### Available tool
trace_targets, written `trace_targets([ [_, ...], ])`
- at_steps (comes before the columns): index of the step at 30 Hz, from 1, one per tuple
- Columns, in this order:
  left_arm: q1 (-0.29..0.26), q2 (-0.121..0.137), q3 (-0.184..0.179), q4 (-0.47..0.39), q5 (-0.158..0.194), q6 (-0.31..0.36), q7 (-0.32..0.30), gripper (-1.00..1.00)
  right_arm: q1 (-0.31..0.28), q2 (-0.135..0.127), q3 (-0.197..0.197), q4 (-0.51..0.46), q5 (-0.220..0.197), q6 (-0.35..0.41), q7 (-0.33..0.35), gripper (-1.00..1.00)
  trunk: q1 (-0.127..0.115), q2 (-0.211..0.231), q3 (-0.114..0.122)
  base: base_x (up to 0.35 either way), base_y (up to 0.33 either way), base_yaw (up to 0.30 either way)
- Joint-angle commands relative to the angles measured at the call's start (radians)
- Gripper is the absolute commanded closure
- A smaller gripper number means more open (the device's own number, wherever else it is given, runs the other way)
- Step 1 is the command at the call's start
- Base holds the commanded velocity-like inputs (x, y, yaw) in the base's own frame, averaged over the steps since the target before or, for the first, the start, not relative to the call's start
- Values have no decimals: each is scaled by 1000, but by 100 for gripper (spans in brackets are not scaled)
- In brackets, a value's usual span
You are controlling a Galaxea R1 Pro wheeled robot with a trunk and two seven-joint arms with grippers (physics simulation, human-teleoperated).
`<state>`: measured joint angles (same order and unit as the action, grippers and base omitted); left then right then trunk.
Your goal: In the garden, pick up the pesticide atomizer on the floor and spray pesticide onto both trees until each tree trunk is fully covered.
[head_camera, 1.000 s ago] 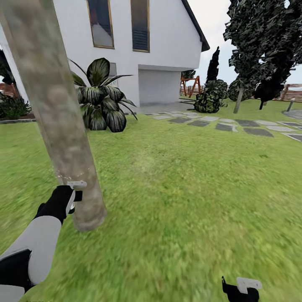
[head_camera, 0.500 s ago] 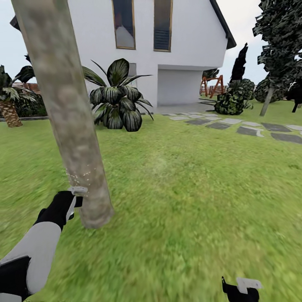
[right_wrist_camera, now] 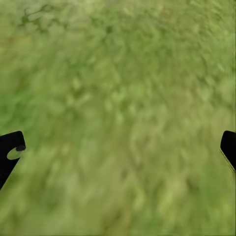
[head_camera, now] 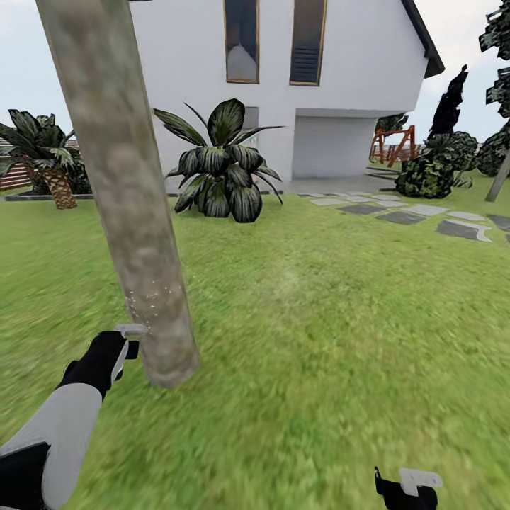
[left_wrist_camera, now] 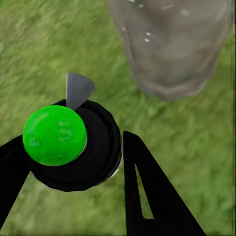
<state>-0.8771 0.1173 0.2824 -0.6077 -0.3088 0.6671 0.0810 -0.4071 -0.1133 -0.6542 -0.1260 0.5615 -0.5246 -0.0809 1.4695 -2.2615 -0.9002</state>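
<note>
One tree's thick, mottled beige-grey trunk [head_camera: 131, 212] leans up from the lawn at the left. Fine white specks dot it low down [head_camera: 150, 296]. My left gripper [head_camera: 115, 353] hovers just beside the trunk's base, near the grass. It is shut on the pesticide atomizer [left_wrist_camera: 73, 147], a black body with a round green cap and a grey nozzle tab. In the left wrist view the trunk's foot [left_wrist_camera: 172, 49] lies just beyond the atomizer. My right gripper [head_camera: 408, 489] hangs low at the right over bare grass, its fingers [right_wrist_camera: 11, 150] wide apart and open.
A white house [head_camera: 354, 64] stands behind the lawn. In front of it are a broad-leaved plant [head_camera: 223, 170], a short palm [head_camera: 51, 152] at far left, dark bushes [head_camera: 432, 170] and grey stepping stones [head_camera: 425, 212] at the right. Open grass stretches to the trunk's right.
The whole view has panned left, so trunk, house and plants sit further right and the palm has come into sight. My left gripper stays beside the trunk's base, and the right has not moved.
</note>
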Motion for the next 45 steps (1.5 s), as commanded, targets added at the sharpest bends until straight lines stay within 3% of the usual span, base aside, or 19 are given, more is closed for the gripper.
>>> trace_targets([
  [1, 0, -5, 1, 0, 2, 5, 3, 100, -1, 0, -4, 2, 11, -3, -7, -100, 0, 0, -1, 194, -221, 17],
  [5, 2, -30, 3, 6, 0, 5, 4, 100, -1, -1, -5, 2, 11, -3, -7, -100, 0, 0, -1, 185, -226, 4],
  [8, 12, -16, 9, 6, -3, 3, 2, 100, -1, 0, -5, 2, 11, -3, -7, -100, 0, 0, -1, 177, -231, 0],
  [10, 46, 11, 12, -2, 2, 2, 2, 100, -1, 0, -4, 2, 11, -3, -7, -100, 0, 0, -1, 71, -261, 0],
  [13, 70, 22, 14, -4, 2, -1, 3, 100, -1, 0, -4, 2, 11, -3, -7, -100, 0, 0, -1, 15, -274, 83],
  [15, 98, 25, 14, 1, 3, -64, 4, 100, -1, 0, -4, 2, 11, -3, -7, -100, 0, 0, -1, 1, -277, 252],
  [19, 111, 9, 16, 9, 9, -96, 6, 100, -1, 0, -4, 2, 11, -3, -7, -100, 0, 0, -1, 76, -274, 273],
  [26, 112, -12, 16, 9, 8, -97, 26, 100, -1, -1, -4, 2, 11, -3, -7, -100, 0, 0, -1, 166, -257, 276],
  [30, 112, -17, 15, 9, 11, -94, 68, 100, -1, 0, -4, 2, 11, -3, -7, -100, 0, 0, -1, 163, -256, 276],
  [36, 112, -38, 14, 3, 11, -95, 72, 100, -1, 0, -4, 2, 11, -3, -7, -100, 0, 0, -1, 116, -266, 263],
  [45, 112, -53, 14, 1, 9, -96, 74, 100, -1, 0, -4, 3, 11, -3, -8, -100, 0, 0, -1, 154, -265, 42],
])
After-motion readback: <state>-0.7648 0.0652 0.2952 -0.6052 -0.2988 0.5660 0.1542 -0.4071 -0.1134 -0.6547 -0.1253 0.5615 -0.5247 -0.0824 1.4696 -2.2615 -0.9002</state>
